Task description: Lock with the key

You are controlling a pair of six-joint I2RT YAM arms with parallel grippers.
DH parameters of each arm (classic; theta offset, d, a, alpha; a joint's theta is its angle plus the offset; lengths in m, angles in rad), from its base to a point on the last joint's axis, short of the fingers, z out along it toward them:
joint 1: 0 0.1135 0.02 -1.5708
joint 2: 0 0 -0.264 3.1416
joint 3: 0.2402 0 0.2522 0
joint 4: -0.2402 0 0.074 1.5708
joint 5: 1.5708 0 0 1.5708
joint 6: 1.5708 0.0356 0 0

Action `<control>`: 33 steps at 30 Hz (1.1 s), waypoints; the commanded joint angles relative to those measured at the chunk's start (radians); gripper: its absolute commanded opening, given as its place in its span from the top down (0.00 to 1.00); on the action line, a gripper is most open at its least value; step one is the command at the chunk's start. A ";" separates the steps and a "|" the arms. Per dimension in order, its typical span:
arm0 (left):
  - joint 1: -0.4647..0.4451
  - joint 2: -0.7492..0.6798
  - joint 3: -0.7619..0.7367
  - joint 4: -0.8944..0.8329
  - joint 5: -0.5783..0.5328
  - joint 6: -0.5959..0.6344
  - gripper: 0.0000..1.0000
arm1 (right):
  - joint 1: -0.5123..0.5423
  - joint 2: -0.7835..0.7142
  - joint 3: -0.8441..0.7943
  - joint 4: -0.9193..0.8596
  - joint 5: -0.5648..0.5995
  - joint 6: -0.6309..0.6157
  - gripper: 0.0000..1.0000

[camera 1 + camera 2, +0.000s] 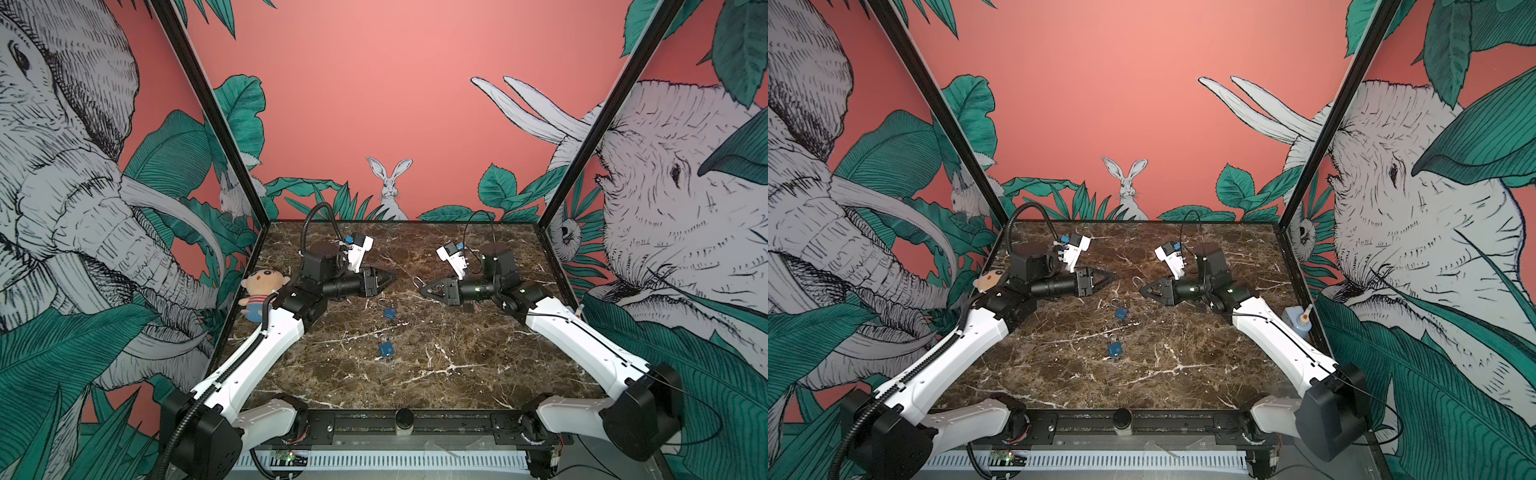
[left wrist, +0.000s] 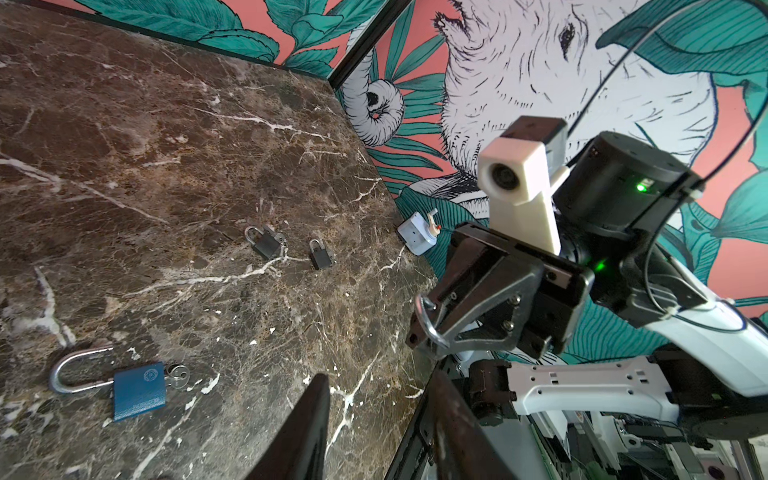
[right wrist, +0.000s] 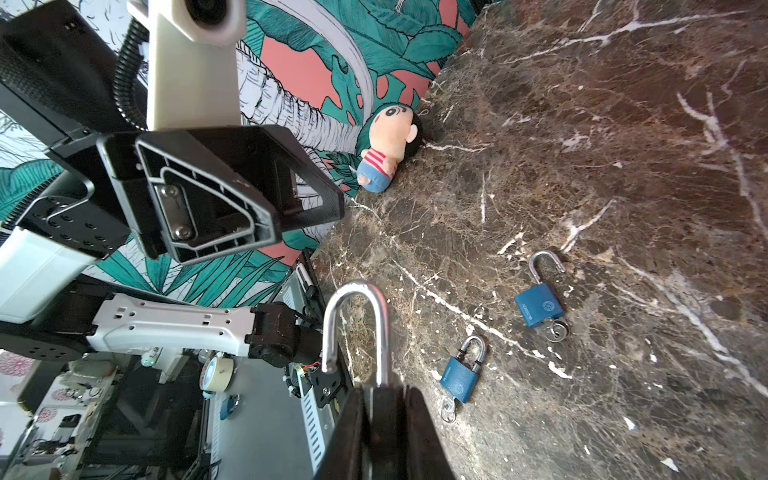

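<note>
My right gripper (image 3: 380, 392) is shut on the dark body of a padlock. Its silver shackle (image 3: 357, 328) sticks out past the fingertips and stands open, with one end free; it also shows in a top view (image 1: 417, 282). No key shows on this held padlock. My left gripper (image 1: 392, 276) faces it across a small gap, above the table, open and empty (image 2: 378, 436). Two blue padlocks lie on the marble between the arms. The far one (image 3: 539, 305) has an open shackle and the near one (image 3: 459, 378) a shut one. A key on a ring (image 3: 555, 332) sticks from the far one.
A plush doll (image 1: 259, 291) lies at the table's left edge. A small white and blue device (image 1: 1296, 320) sits by the right wall. Two dark padlocks (image 2: 266, 243) (image 2: 320, 253) lie near it. Patterned walls close three sides of the marble table (image 1: 457, 365).
</note>
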 commanded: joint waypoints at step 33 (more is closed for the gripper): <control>-0.043 0.103 0.104 0.017 0.098 0.025 0.64 | -0.008 0.149 -0.041 0.569 -0.316 0.384 1.00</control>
